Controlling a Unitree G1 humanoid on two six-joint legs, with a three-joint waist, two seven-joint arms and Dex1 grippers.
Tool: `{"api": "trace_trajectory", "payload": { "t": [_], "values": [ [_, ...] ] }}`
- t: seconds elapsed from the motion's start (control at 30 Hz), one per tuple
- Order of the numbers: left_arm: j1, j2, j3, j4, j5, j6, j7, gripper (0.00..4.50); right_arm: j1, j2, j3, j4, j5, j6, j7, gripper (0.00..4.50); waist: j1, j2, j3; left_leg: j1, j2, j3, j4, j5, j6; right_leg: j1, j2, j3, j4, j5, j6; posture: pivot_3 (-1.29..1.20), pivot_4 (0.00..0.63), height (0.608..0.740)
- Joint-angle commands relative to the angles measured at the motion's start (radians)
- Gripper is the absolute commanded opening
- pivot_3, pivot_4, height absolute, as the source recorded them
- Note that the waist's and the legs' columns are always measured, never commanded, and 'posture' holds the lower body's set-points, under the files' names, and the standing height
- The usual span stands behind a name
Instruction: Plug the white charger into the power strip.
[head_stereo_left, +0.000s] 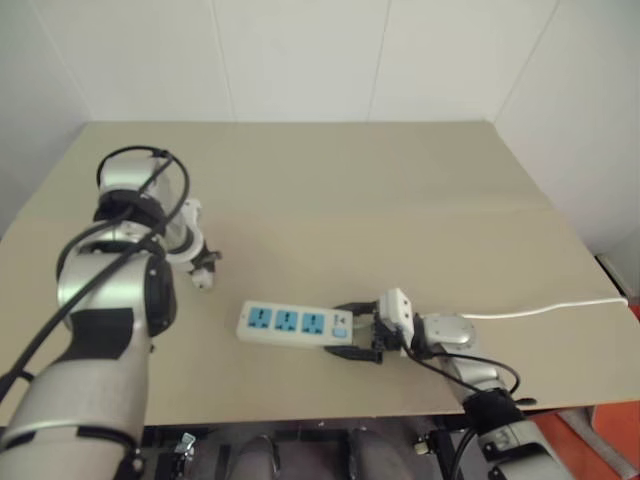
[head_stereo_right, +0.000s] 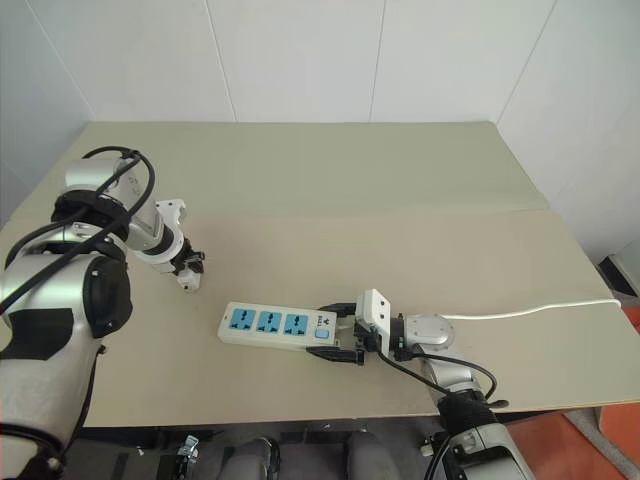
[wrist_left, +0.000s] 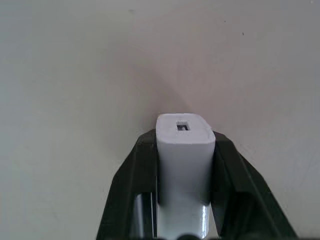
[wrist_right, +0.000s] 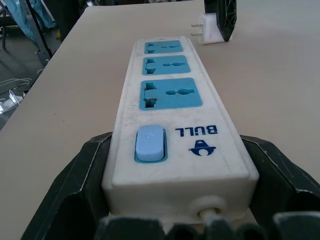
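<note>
Where black fingers (wrist_left: 135, 185) pinch it, smooth rounded white charger (wrist_left: 184, 150).

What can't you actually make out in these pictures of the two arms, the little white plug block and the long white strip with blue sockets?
- Small white rounded charger: in the left wrist view, the left gripper's black fingers cover its sides; its prongs are hidden behind its body.
- Long white power strip with three blue sockets: in the right wrist view, the right gripper's fingers cover its lower sides.
- Thin white cable: goes out of sight over the table's right edge in the left eye view, so its far end is unseen.
</note>
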Motion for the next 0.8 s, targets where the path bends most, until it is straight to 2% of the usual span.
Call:
{"api": "trace_trajectory", "payload": {
  "t": [0.03, 0.07, 0.13, 0.23, 0.4, 0.47, 0.63, 0.8],
  "values": [
    [-0.011, 0.007, -0.046, -0.048, 0.021, -0.022, -0.058, 1.0, 0.027, -0.001, 0.016, -0.008, 0.0, 0.019, -0.006, 3.42, 0.0, 0.0, 0.0, 0.0, 0.0, 0.0, 0.0, 0.0, 0.0, 0.0, 0.0, 0.0, 0.0, 0.0, 0.0, 0.0, 0.15, 0.74],
    [-0.013, 0.008, -0.069, -0.059, 0.023, -0.024, -0.084, 1.0, 0.027, -0.002, 0.016, -0.009, 0.0, 0.02, -0.008, 3.42, 0.0, 0.0, 0.0, 0.0, 0.0, 0.0, 0.0, 0.0, 0.0, 0.0, 0.0, 0.0, 0.0, 0.0, 0.0, 0.0, 0.15, 0.74],
    [-0.019, 0.028, -0.179, -0.112, 0.006, -0.003, -0.242, 1.0, 0.028, -0.003, 0.015, -0.01, 0.0, 0.022, -0.011, 3.42, 0.001, 0.0, 0.0, 0.0, 0.0, 0.0, 0.0, 0.001, -0.001, 0.0, 0.0, 0.0, 0.0, 0.0, 0.0, 0.0, 0.15, 0.74],
    [0.011, 0.111, -0.447, -0.262, 0.017, -0.058, -0.552, 1.0, 0.026, -0.002, 0.016, -0.009, 0.0, 0.023, -0.012, 3.42, -0.005, 0.0, 0.0, 0.0, 0.0, 0.0, -0.001, 0.002, -0.004, 0.0, 0.001, 0.0, 0.0, 0.0, 0.0, 0.0, 0.15, 0.74],
    [0.026, 0.289, -0.816, -0.413, 0.135, -0.268, -0.994, 1.0, 0.021, 0.002, 0.02, 0.002, 0.0, 0.018, -0.013, 3.42, -0.009, 0.0, 0.0, 0.0, 0.0, 0.0, -0.001, 0.003, -0.005, 0.0, 0.002, 0.001, -0.002, 0.0, 0.0, 0.0, 0.15, 0.74],
    [0.023, 0.349, -0.918, -0.461, 0.191, -0.373, -1.154, 1.0, 0.021, 0.005, 0.023, 0.003, 0.0, 0.017, -0.011, 3.42, -0.007, 0.0, 0.0, 0.0, 0.0, 0.0, -0.001, 0.003, -0.005, 0.001, 0.002, 0.001, -0.003, 0.0, 0.0, 0.0, 0.15, 0.74],
    [0.059, 0.422, -0.998, -0.646, 0.245, -0.494, -1.4, 1.0, 0.017, 0.012, 0.028, 0.006, -0.002, 0.018, -0.013, 3.42, -0.003, 0.0, 0.0, 0.0, 0.001, 0.0, -0.001, 0.003, -0.005, 0.002, 0.003, 0.001, -0.004, 0.0, 0.0, 0.0, 0.15, 0.74],
    [0.183, 0.445, -0.979, -0.861, 0.269, -0.465, -1.43, 1.0, 0.024, 0.014, 0.03, -0.007, -0.002, 0.022, -0.02, 3.42, -0.008, 0.0, 0.0, 0.001, 0.002, 0.0, 0.0, 0.003, -0.005, 0.002, 0.003, 0.001, -0.003, -0.001, 0.0, 0.0, 0.15, 0.74]
  ]
}}
